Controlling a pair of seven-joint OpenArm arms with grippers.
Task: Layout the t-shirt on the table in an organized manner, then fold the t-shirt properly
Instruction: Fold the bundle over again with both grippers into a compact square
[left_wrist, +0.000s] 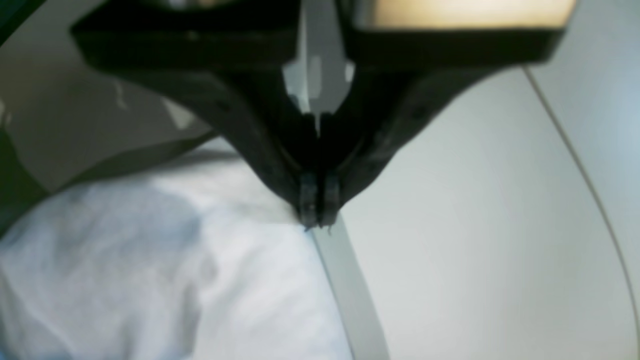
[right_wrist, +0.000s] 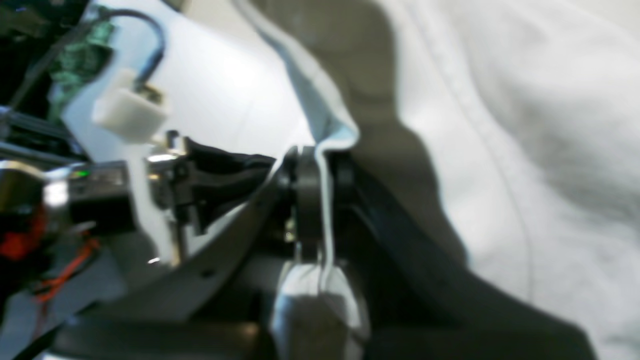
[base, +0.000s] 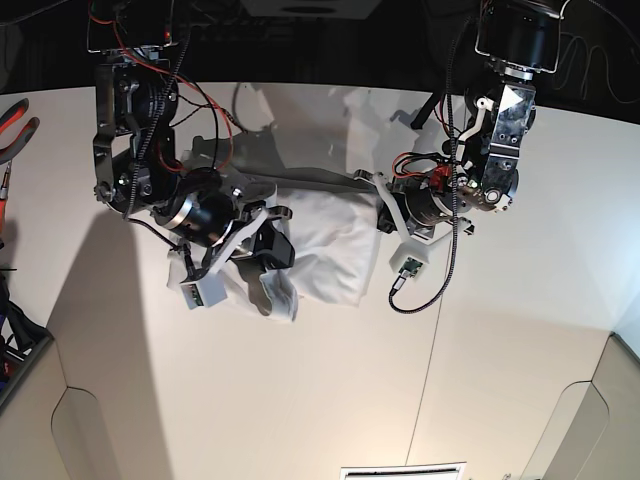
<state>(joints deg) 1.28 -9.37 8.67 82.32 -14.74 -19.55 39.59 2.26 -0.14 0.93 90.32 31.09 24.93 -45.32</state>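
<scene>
Both grippers, left (left_wrist: 317, 220) and right (right_wrist: 320, 175), pinch opposite edges of the wrinkled white cotton t-shirt (base: 325, 235) over the matte white table (base: 300, 400).

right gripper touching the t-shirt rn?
Touching. The right wrist view shows a white fold of the t-shirt pinched between the shut jaws of the right gripper, the cloth edge running down through them.
</scene>
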